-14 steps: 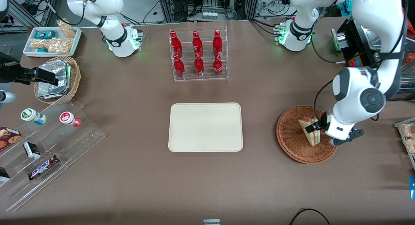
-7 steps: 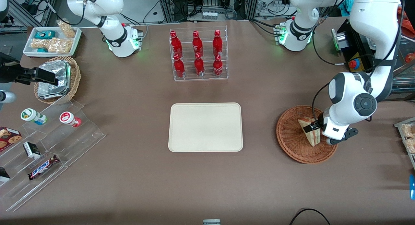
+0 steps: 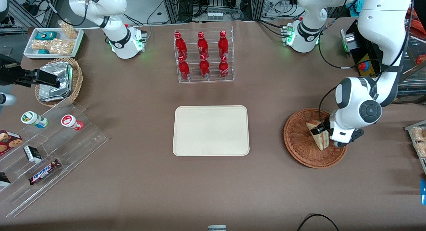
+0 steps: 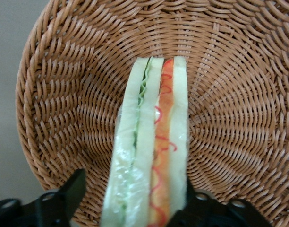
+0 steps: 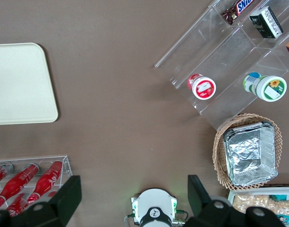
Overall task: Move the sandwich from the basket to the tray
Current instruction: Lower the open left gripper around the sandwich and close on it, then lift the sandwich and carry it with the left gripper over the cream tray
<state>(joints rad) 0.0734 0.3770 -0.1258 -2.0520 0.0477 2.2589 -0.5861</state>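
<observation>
The sandwich [image 3: 320,141], a wedge of white bread with green and red-orange filling, stands on edge in the reddish-brown woven basket [image 3: 299,147] toward the working arm's end of the table. My left gripper [image 3: 322,132] is down in the basket, open, with its jaws straddling the sandwich [image 4: 151,156]. One finger [image 4: 71,194] stands apart from the bread; the other looks to be against it. Basket weave [image 4: 64,94] fills the wrist view. The cream tray [image 3: 210,130] lies bare mid-table, also seen in the right wrist view [image 5: 17,85].
A clear rack of red bottles [image 3: 203,56] stands farther from the front camera than the tray. Toward the parked arm's end are a stepped clear shelf with snacks [image 3: 50,147], a tan basket of foil packets [image 3: 58,81] and a white snack tray [image 3: 53,41].
The left arm's wrist has shifted slightly farther from the front camera and closer over the basket. The gripper has come down around the sandwich, which has not moved.
</observation>
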